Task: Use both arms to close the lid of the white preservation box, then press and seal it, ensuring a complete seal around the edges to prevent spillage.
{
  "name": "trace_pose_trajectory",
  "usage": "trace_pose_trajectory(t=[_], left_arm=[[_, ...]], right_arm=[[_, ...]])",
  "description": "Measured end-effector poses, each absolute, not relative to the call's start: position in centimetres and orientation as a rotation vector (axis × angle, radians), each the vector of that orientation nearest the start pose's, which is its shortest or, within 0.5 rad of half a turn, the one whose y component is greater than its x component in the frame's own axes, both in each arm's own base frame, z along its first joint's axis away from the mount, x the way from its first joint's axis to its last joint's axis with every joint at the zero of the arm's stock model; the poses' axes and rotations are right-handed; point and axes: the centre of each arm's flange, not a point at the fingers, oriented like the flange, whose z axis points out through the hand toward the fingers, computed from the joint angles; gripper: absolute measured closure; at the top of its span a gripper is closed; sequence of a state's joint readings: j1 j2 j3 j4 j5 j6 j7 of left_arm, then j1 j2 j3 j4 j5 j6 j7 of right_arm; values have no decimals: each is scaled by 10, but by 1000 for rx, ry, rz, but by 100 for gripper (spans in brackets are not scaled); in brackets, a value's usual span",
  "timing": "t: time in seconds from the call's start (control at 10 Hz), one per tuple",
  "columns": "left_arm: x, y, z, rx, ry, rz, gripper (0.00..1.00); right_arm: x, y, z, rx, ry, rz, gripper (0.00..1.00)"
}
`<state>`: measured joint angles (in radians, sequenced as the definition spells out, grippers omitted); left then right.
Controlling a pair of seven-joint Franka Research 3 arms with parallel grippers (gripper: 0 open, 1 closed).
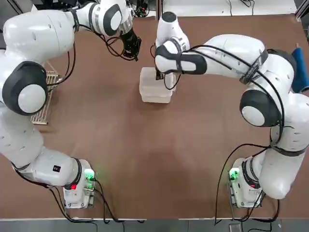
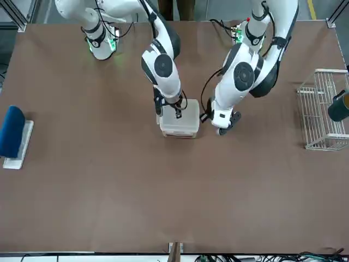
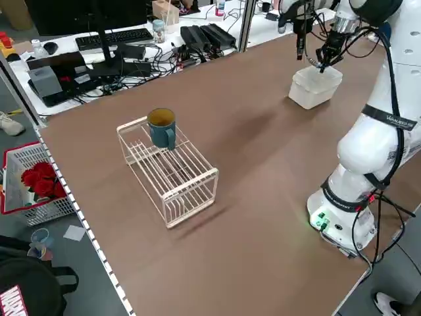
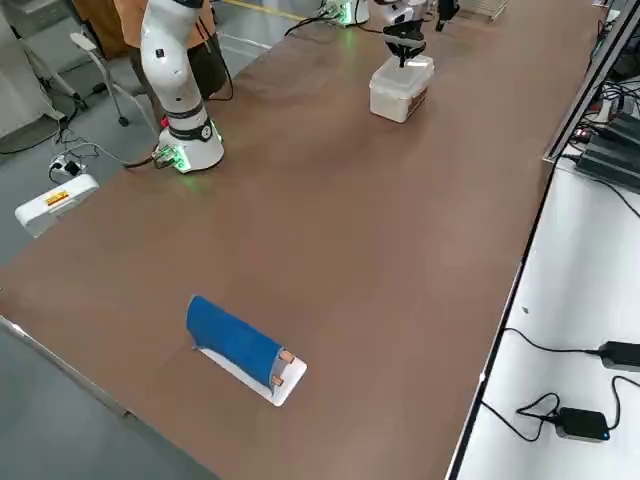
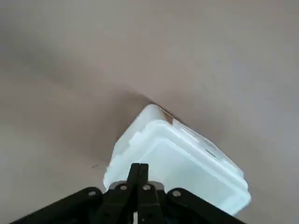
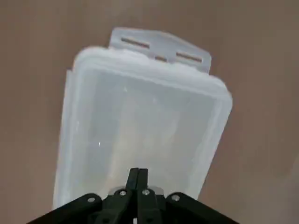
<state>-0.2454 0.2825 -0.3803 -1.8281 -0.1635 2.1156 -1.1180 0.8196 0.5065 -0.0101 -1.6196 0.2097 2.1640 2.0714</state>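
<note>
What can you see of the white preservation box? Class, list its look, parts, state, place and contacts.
The white preservation box is small, squarish with rounded corners, of translucent white plastic. Its lid, flat with a raised rim, lies down over it, and a slotted tab juts from one edge. It sits upright near the table's middle. The right pincer, shut, is over the lid; actual contact cannot be told. The left pincer, shut, stays apart.

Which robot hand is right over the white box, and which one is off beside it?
The right gripper is over the box's lid. The left gripper hangs beside the box, over bare table. Both are shut.
</note>
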Motion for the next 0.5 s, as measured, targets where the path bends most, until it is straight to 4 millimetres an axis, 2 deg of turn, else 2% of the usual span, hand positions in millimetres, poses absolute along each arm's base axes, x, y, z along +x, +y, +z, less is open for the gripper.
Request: trace_pose_trajectory(t=[0.2, 0.3, 0.5], left_arm=[[500, -384, 394, -3159, -923, 266, 99], [497, -397, 392, -3146, -928, 249, 99], [497, -422, 381, -3141, -921, 255, 99]], right_arm=[[484, 474, 355, -2411, 1943, 262, 99], [490, 454, 357, -2441, 1920, 267, 99], [495, 418, 342, -2516, 1872, 292, 99]])
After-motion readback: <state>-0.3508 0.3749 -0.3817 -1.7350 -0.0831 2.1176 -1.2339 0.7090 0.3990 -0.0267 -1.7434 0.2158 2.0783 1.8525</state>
